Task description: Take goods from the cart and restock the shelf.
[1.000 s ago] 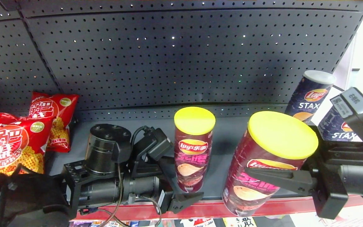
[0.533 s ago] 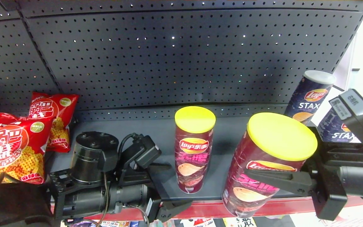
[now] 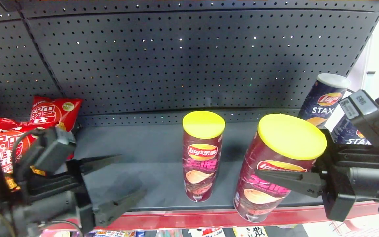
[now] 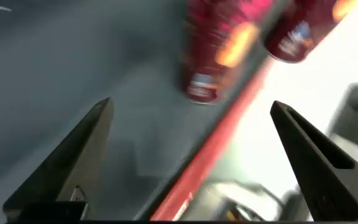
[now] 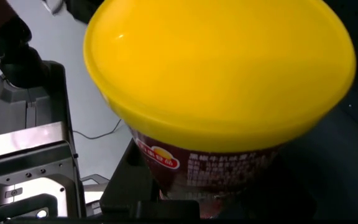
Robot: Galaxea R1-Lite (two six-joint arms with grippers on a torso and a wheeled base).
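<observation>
"Risk from here?"
"My right gripper is clamped on the tilted maroon cardboard crisp tube with the yellow plastic lid, its base down at the shelf's red front lip. Pushed in this low, the base could catch that lip; swung left, it could topple the matching upright tube nearby."
"Your left gripper?"
"Wide apart, empty, before the grey metal shelf."

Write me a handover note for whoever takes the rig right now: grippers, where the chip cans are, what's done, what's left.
Left gripper: open, empty, at the shelf front, left of the standing can.
Right gripper: shut on the held can, tilted over the shelf's red front edge.
Done: standing can is upright on the shelf.
Left: set the held can upright beside it, then release.
</observation>
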